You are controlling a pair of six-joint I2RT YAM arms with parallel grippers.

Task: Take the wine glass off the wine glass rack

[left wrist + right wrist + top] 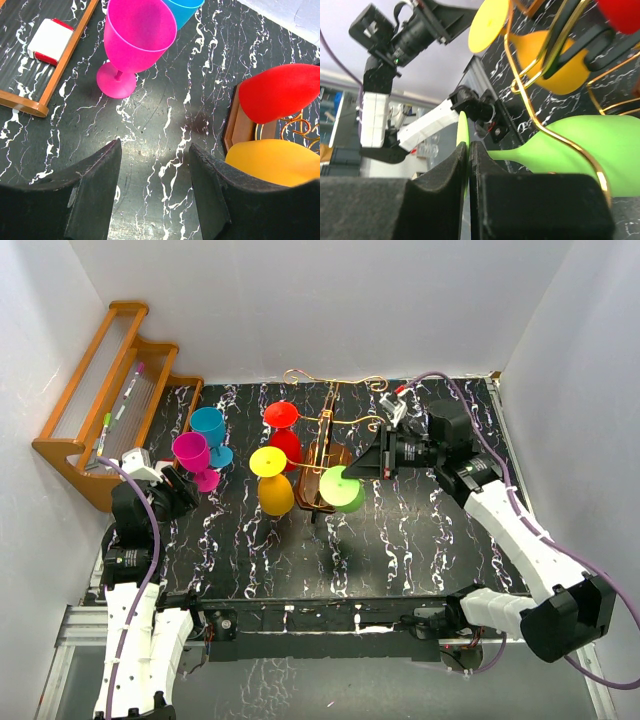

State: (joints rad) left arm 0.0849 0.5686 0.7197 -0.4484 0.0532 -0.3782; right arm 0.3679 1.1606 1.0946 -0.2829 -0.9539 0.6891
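Note:
The wine glass rack [326, 452] stands mid-table, a dark wooden base with gold wire arms [547, 131]. A green wine glass [343, 487] hangs on its near right arm. Yellow [272, 480] and red [284, 435] glasses hang on the left side. My right gripper [366, 462] is shut on the thin foot disc [461, 132] of the green glass [605, 150], whose stem still lies under the wire. My left gripper [155, 145] is open and empty above the tabletop, near a standing pink glass [137, 35].
Pink [193, 458] and blue [211, 430] glasses stand upright on the table left of the rack. An orange-brown stepped shelf [100, 390] with pens fills the far left corner. White walls close in at the back and both sides.

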